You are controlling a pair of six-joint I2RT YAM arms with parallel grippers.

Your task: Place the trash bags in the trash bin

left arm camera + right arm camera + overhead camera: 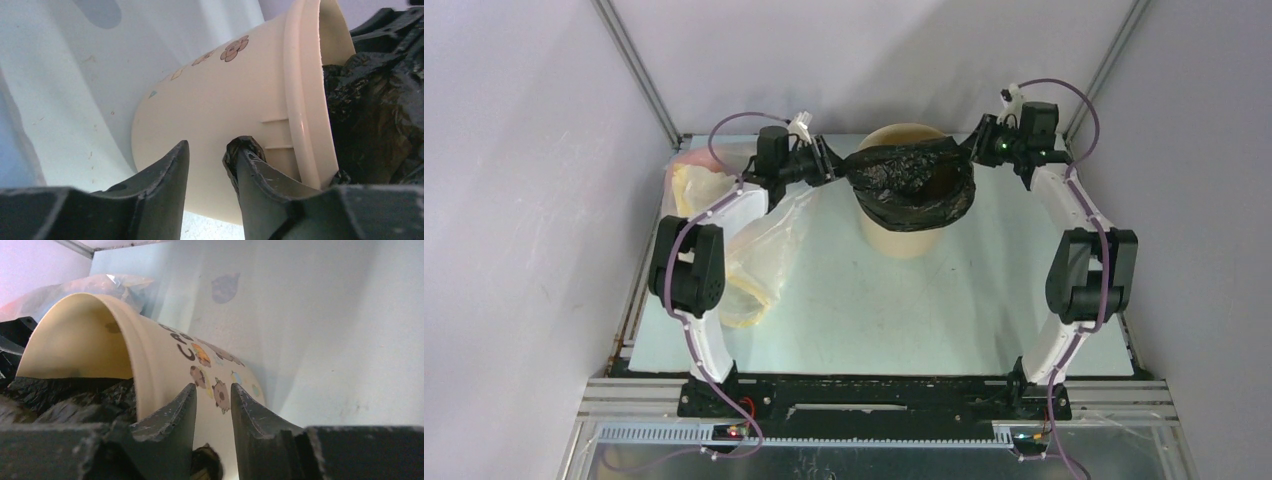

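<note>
A glossy black, crinkled plastic bag is lying across the mouth of the round tan-beige plastic bucket, sagging into the opening and spilling over the near rim. The far part of the rim is showing bare. The bucket is standing upright towards the back of the pale table, between the two arms.

The left gripper is reaching in at the bag's left corner, where the plastic is drawn to a point. In the left wrist view its jaws are standing narrowly apart, and a twist of black film is clinging to one fingertip – not pinched between the two.

The right gripper is meeting the bag's opposite corner. Its jaws are also showing a narrow gap against the bucket's printed wall. A dark wad is sitting low between the fingers – whether they are clamping it I cannot tell.

A translucent clear bag with yellow tints is lying on the table beneath the left arm.
</note>
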